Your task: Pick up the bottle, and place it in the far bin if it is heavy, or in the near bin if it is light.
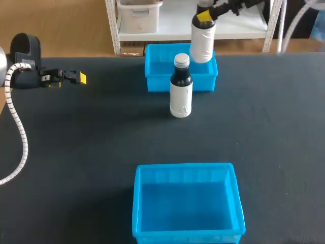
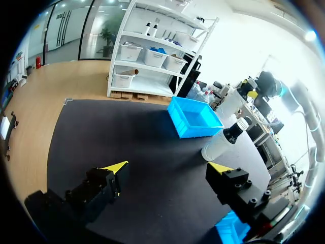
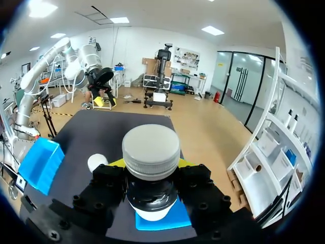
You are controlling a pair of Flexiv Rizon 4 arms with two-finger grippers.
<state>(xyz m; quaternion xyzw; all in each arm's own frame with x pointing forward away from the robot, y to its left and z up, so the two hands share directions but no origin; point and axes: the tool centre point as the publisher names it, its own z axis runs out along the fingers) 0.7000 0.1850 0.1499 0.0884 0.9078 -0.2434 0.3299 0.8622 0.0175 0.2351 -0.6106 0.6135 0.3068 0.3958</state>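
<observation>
The right gripper (image 3: 152,163) clamps the bottle (image 1: 202,46) at its neck, long axis upright, with the far bin (image 1: 157,84) just beneath (a second bottle (image 1: 181,96) stands on the worktop). The left gripper (image 2: 170,166) is wide open, well apart.

The left arm is entering at the frame's left edge, its left gripper (image 2: 167,168) pointing rightward with fingers spread wide apart. The right arm is entering from the upper right, its right gripper (image 1: 204,16) clamping a bottle (image 1: 202,44) by the neck.
</observation>
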